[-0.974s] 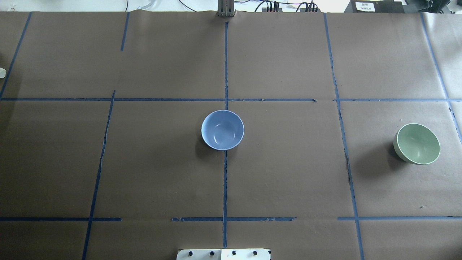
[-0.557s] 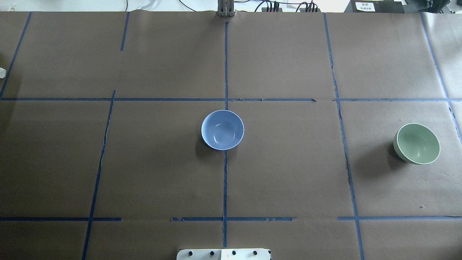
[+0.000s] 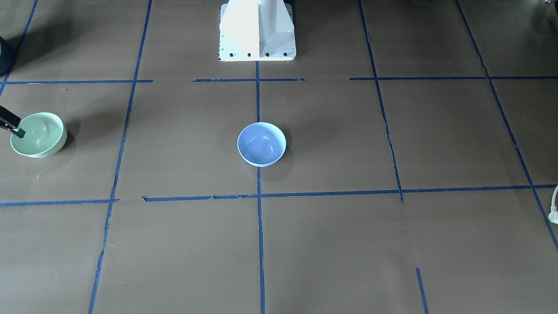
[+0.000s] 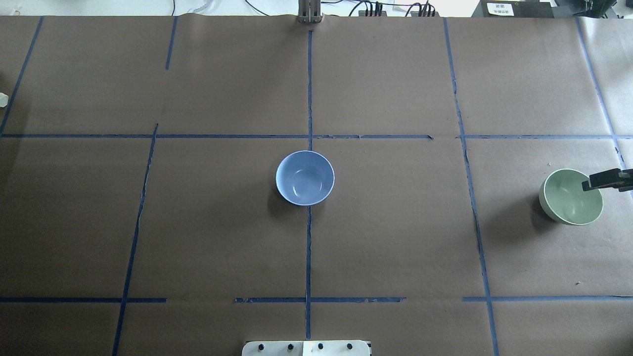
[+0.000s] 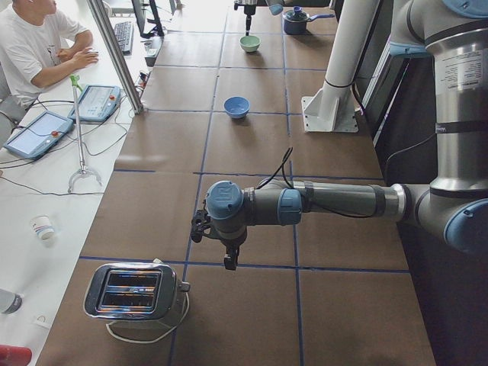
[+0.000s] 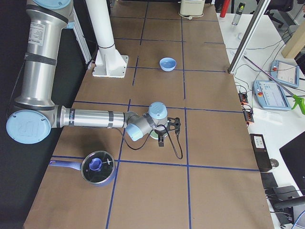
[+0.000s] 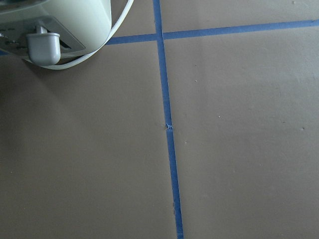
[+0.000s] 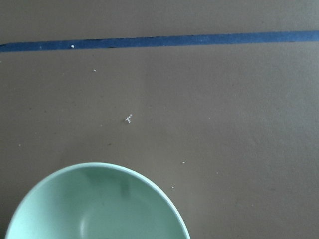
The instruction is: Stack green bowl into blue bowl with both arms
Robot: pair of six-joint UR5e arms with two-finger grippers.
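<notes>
The green bowl point(image 4: 568, 200) stands upright at the table's right side; it also shows in the front view point(image 3: 41, 136) and the right wrist view point(image 8: 94, 206). The blue bowl point(image 4: 304, 178) stands upright at the table's centre point(image 3: 261, 144). My right gripper point(image 4: 607, 181) comes in from the right edge, one black finger over the green bowl's rim point(image 3: 12, 125); in the right side view point(image 6: 167, 132) its fingers look spread, holding nothing. My left gripper point(image 5: 225, 255) hovers far from both bowls near a toaster; I cannot tell whether it is open.
A chrome toaster point(image 5: 133, 292) with a white cord sits by the left arm and shows in the left wrist view point(image 7: 55, 22). A lidded blue pot point(image 6: 97, 168) stands near the right arm. The white pedestal base point(image 3: 257, 30) is at the robot's side. An operator point(image 5: 30, 46) sits beside the table.
My right gripper's finger has come into the overhead view from the right edge and now reaches over the green bowl's rim. Both bowls stay where they were.
</notes>
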